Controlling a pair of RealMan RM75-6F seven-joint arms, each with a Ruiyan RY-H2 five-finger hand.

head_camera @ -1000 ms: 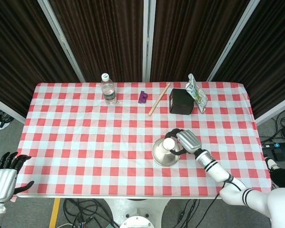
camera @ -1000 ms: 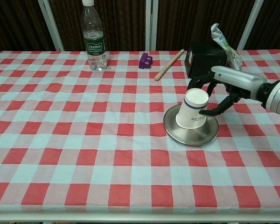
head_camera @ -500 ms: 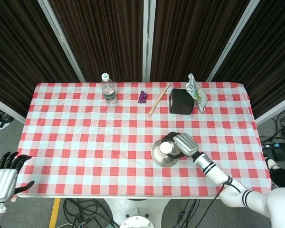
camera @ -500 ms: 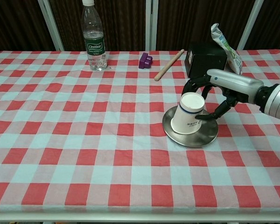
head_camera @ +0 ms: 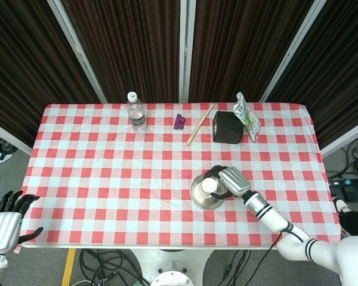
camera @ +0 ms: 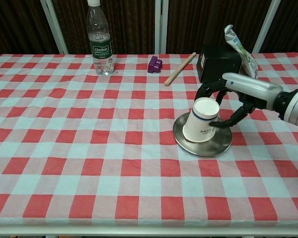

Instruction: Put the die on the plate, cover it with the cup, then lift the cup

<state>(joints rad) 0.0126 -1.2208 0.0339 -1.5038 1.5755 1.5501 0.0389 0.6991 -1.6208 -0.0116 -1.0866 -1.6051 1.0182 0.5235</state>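
Note:
A white paper cup (camera: 202,120) stands upside down and slightly tilted on the round metal plate (camera: 208,147), right of the table's middle. My right hand (camera: 234,97) wraps around the cup from the right, fingers over its far side and thumb on its near side. From the head view, the cup (head_camera: 209,186) sits on the plate (head_camera: 197,198) with the right hand (head_camera: 233,179) against it. The die shows in neither view. My left hand (head_camera: 5,224) hangs off the table's near left corner, fingers apart and holding nothing.
Along the far edge stand a water bottle (camera: 100,39), a purple block (camera: 154,63), a wooden stick (camera: 180,68), a black box (camera: 218,62) and a snack packet (camera: 239,47) leaning on the box.
My right hand, with the cup in it, has shifted slightly left and toward me, and the plate has slid a little with it. The left hand has not moved.

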